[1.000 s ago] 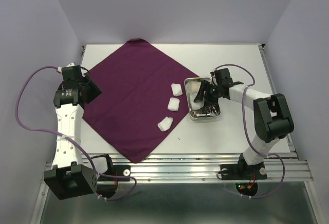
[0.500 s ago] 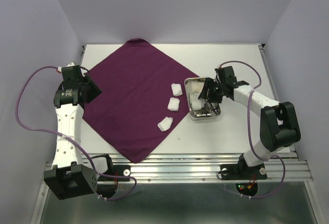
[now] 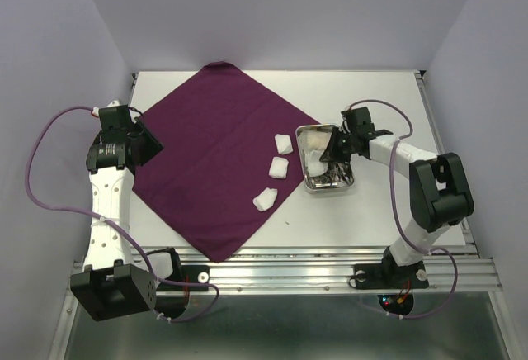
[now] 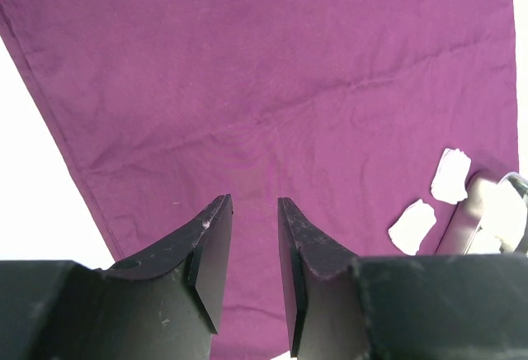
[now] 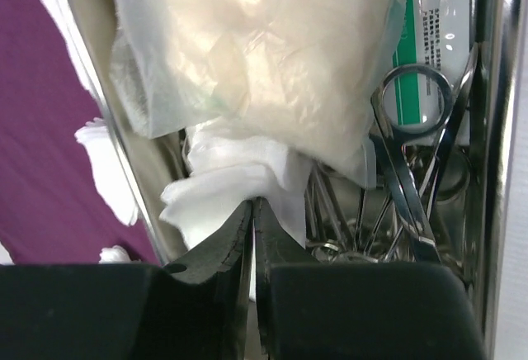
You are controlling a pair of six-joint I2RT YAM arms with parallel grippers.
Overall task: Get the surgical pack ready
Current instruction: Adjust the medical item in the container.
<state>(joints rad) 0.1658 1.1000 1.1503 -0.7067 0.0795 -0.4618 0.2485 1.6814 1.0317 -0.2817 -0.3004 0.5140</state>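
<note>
The right gripper (image 5: 252, 211) pinched one gauze pad (image 5: 223, 182) inside the steel tray (image 3: 330, 188), which also held a clear bag (image 5: 264, 54) and several metal instruments (image 5: 404, 178). Three loose gauze pads (image 3: 279, 168) lay on the purple cloth (image 3: 206, 162) just beside the tray. The left gripper (image 4: 254, 203) hung spread and empty over the cloth's left edge.

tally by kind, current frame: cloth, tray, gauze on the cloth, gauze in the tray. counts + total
purple cloth: 1
steel tray: 1
gauze pads on the cloth: 3
gauze pad in the tray, pinched at the tips of the right gripper: 1 visible, partly under a clear bag
Total: 6
</note>
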